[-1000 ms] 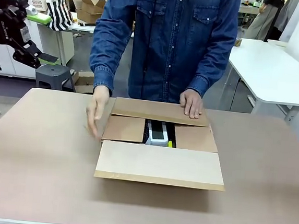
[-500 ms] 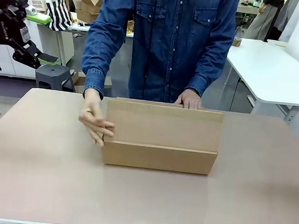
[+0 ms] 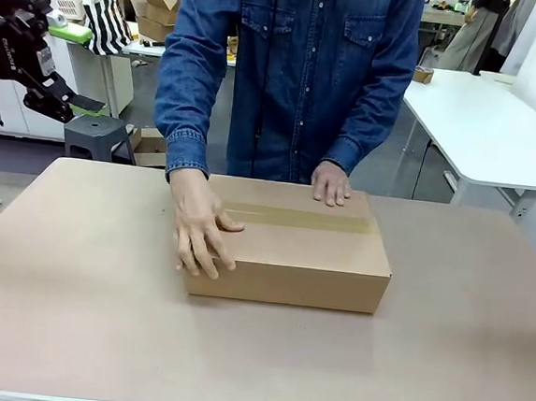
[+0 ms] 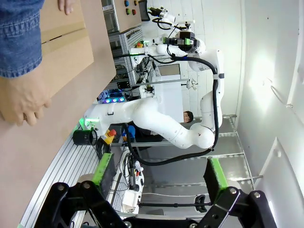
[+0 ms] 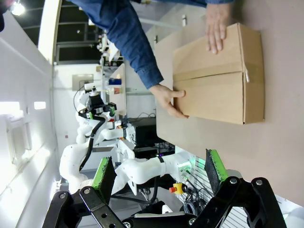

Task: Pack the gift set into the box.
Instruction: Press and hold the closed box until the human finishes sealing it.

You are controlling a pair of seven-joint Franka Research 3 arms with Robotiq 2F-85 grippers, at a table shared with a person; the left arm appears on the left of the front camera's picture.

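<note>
Flaps now shut, hands on box, gift set hidden, L pincer & R pincer open, empty.

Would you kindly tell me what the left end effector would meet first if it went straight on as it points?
Most likely the right arm, whose white link lies dead ahead of the open left end effector; the box sits well off to the side. Depth is hard to judge.

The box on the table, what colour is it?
The box is plain brown cardboard, seen best in the front view.
</note>
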